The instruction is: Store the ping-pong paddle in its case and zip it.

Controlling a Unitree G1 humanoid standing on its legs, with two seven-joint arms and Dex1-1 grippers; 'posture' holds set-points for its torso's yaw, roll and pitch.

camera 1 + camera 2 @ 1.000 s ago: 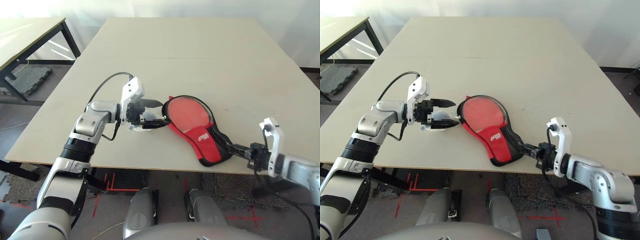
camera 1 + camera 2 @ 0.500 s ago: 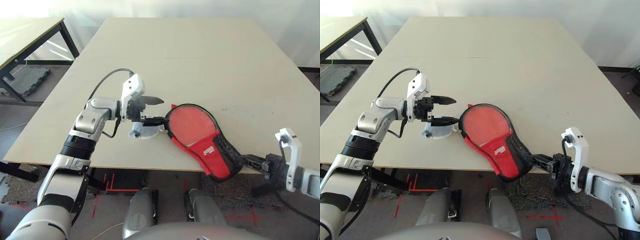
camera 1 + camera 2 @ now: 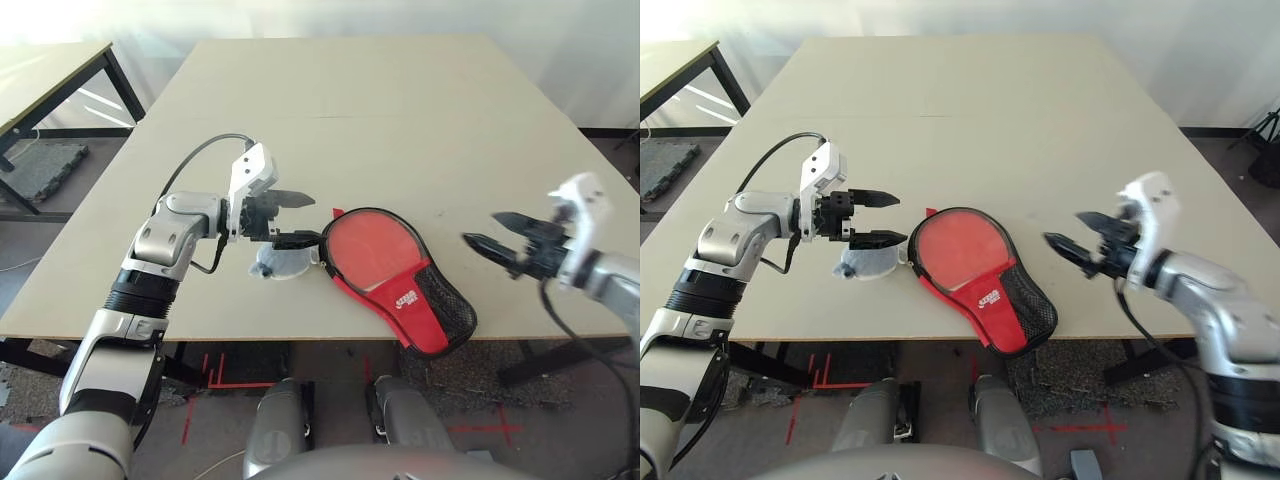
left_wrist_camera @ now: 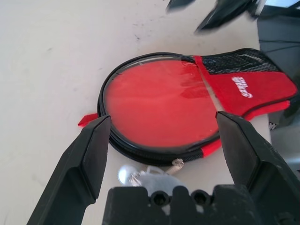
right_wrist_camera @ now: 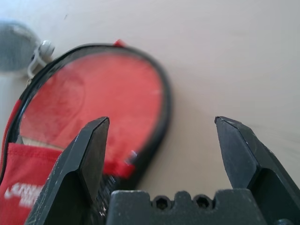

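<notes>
The case lies flat near the table's front edge, red side up, and its narrow end with the black mesh pocket reaches just past the edge. The ping-pong paddle's red blade shows through the clear window; its handle is hidden under the fabric. In the left wrist view the black zipper rim runs round the case's round end. My left gripper is open just left of that round end, not touching it. My right gripper hangs open above the table, right of the case and apart from it.
A small translucent round pouch on a cord lies on the table under my left gripper, touching the case's round end. The beige table stretches wide behind the case. A second table stands off to the far left.
My right gripper has let go of the case's narrow end and risen from the front edge to above the table, open. The left gripper has stayed open by the round end.
</notes>
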